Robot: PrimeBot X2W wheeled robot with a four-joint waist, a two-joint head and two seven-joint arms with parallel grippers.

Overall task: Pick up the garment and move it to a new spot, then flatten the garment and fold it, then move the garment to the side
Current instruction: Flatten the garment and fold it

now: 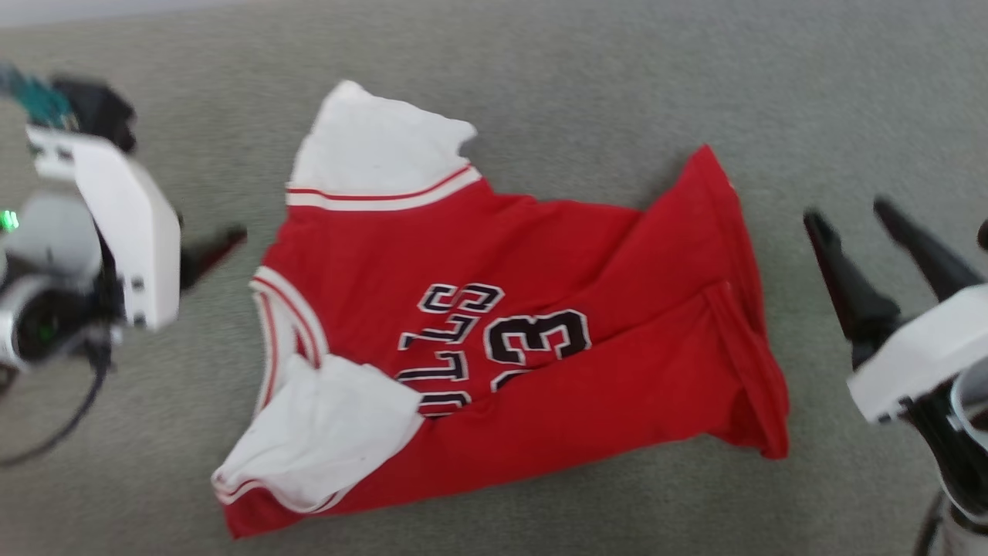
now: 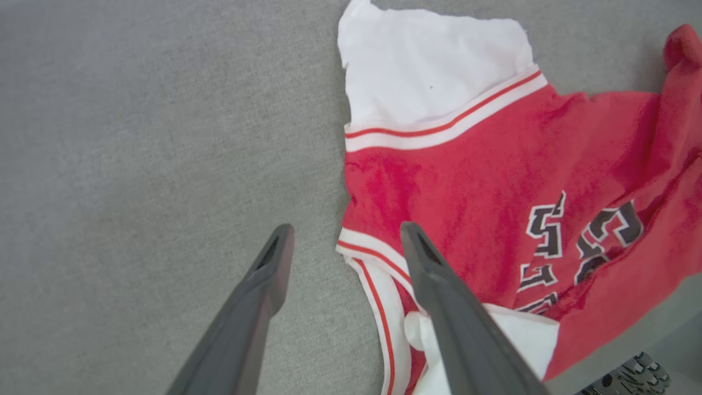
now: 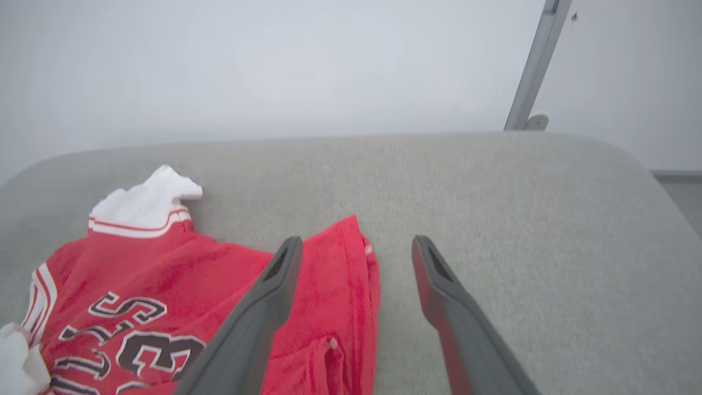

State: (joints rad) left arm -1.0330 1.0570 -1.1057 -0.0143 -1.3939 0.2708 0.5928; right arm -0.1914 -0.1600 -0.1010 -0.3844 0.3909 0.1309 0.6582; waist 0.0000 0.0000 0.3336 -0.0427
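A big grey cloth pad [image 1: 587,85] with round corners fills the head view. A small red shirt with white sleeves [image 1: 540,255] lies crumpled on its middle, black letters showing.

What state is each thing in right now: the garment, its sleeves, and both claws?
garment, lying loose on the grey surface, print up, body creased, unheld
far sleeve, spread flat
near sleeve, crumpled over the front
left claw, open, empty, at the collar side
right claw, open, empty, beside the hem
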